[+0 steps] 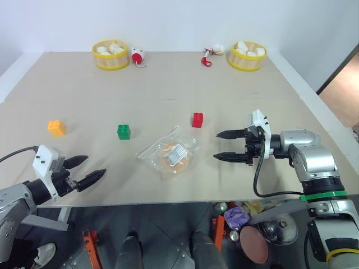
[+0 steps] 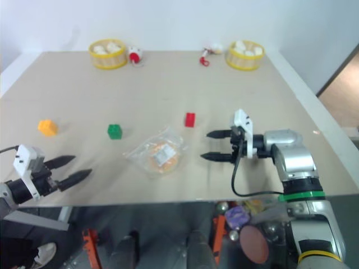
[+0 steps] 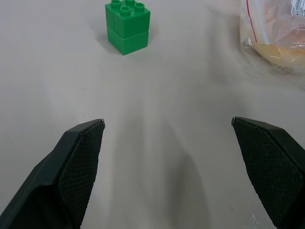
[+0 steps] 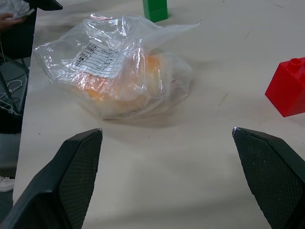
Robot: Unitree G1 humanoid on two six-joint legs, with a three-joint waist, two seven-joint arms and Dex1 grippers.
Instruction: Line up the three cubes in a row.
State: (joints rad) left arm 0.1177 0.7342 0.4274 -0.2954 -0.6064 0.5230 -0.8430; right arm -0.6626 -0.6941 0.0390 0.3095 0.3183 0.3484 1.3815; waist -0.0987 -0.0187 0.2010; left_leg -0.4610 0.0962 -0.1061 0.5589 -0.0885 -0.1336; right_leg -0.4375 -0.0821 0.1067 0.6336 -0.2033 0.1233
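My right gripper (image 1: 227, 145) hangs just over the table (image 1: 84, 89), pointing to my left. Its two black fingers are wide apart and hold nothing. Right in front of it lies the clear bag (image 1: 169, 152) with an orange snack inside. The red cube (image 1: 197, 120) sits a bit past the bag, near this gripper but not touching it.

My left gripper (image 1: 90, 170) is low by the near edge of the table, on my left side. Its fingers are spread wide too, and nothing is between them. From its wrist camera I see the green cube (image 3: 127, 26) ahead of it, standing flat with its studs up, and a corner of the bag off to one side.

The green cube sits left of the bag. The orange-yellow cube (image 1: 56, 128) is farther left, well apart from the green one. The red cube sits a little farther back than the other two.

At the far edge I see two round yellow baskets (image 1: 110, 55) (image 1: 246, 56) with white pieces in them. Small red and white things (image 1: 137, 55) (image 1: 211, 54) lie beside them.
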